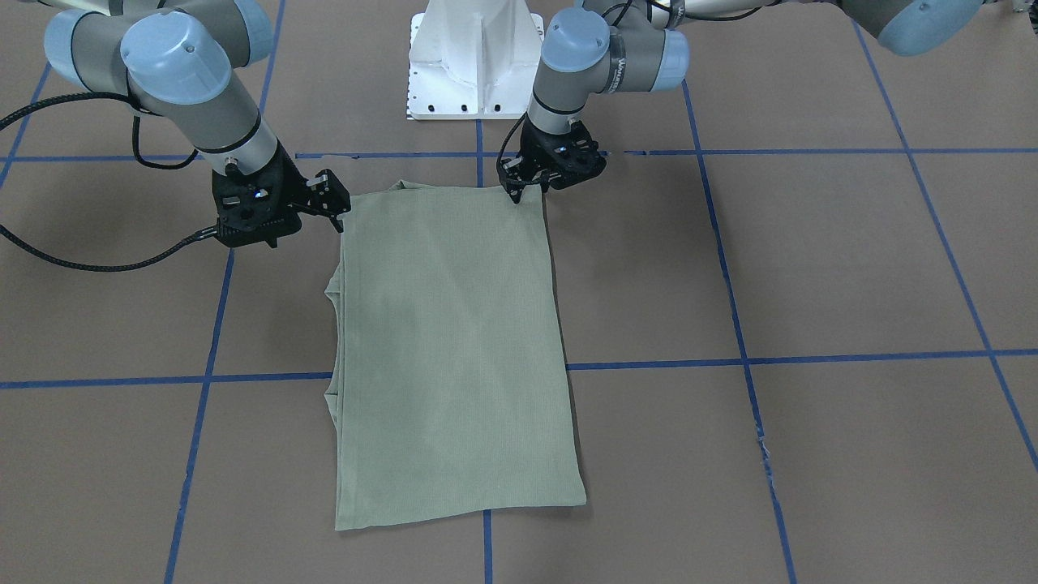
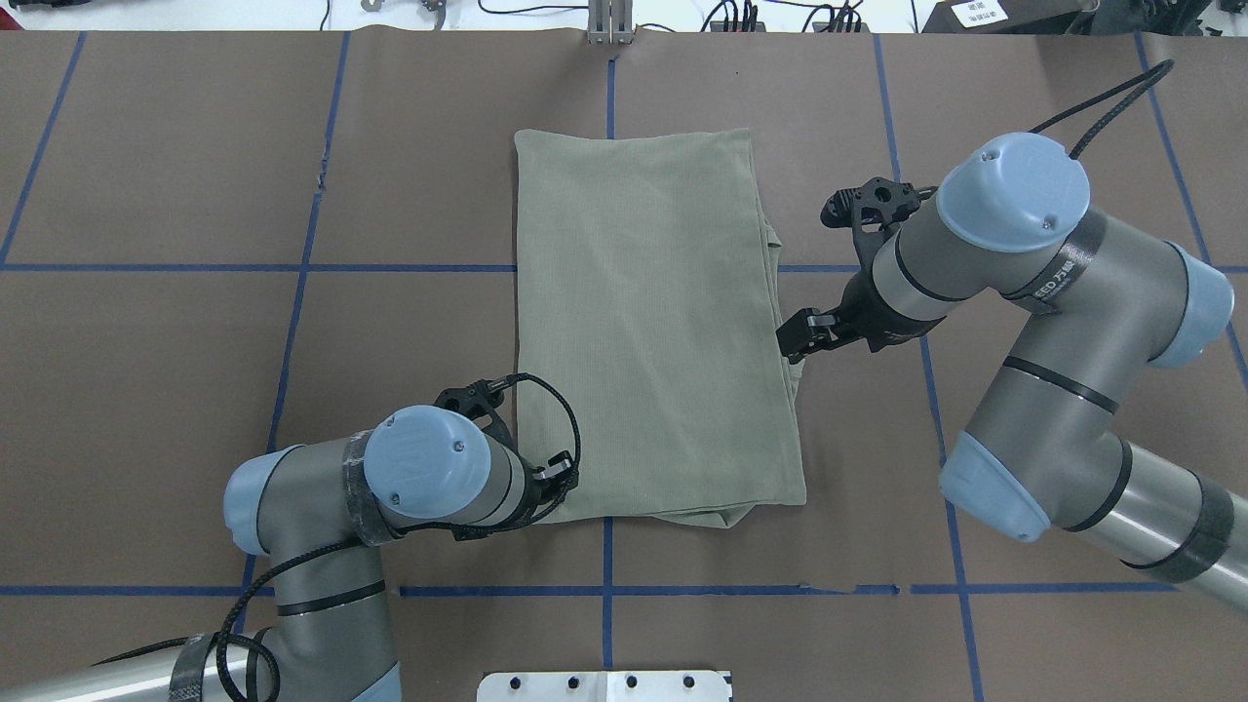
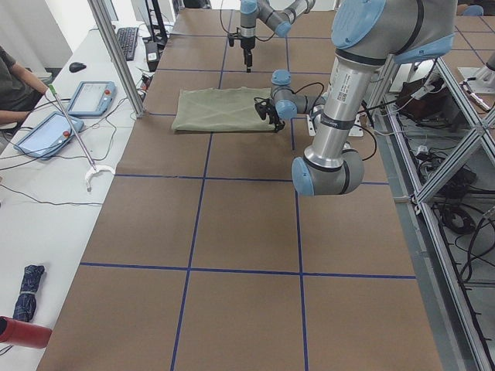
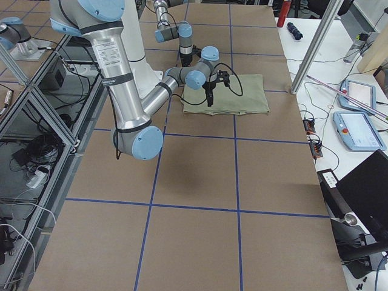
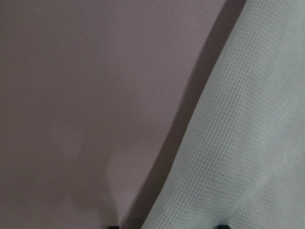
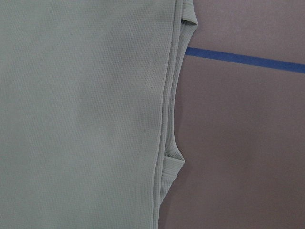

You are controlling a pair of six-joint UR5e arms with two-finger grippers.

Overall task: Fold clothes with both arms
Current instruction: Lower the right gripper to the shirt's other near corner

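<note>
1. Shirt [image 1: 454, 341]: sage-green knit, folded into a long rectangle, flat on the brown table [image 1: 811, 259] at mid-frame of the front-facing view, over crossing blue tape lines [image 1: 811, 152].
2. Shown closest by the right wrist camera: fine ribbed weave, one straight seam, and stacked layers along the edge with two small tucks poking toward the frame's right. No fingers in that frame.
3. Shown only by the left wrist camera: cloth edge running diagonally over bare table, soft from closeness. Two dark fingertips [image 5: 221, 226] as slivers at the bottom edge, set apart, with cloth between them.
4. Left gripper [image 1: 519, 193]: tips down at the shirt's upper right corner in the front-facing view, parted, with no clear grip on the cloth. Mostly hidden under its own wrist at lower left of the overhead view.
5. Right gripper [image 1: 332, 199]: at the shirt's upper left corner in the front-facing view, black fingers spread and empty, just beside the edge.
6. Left arm [image 2: 322, 507] and right arm [image 2: 1053, 322]: silver-grey tubes, light blue caps, black braided cables, cut off at the frame edges.
7. Side views: shirt small and far, grippers too small to judge. Tablet [image 3: 93, 97] and a seated person [image 3: 9, 77] at upper left of the left-end view.
</note>
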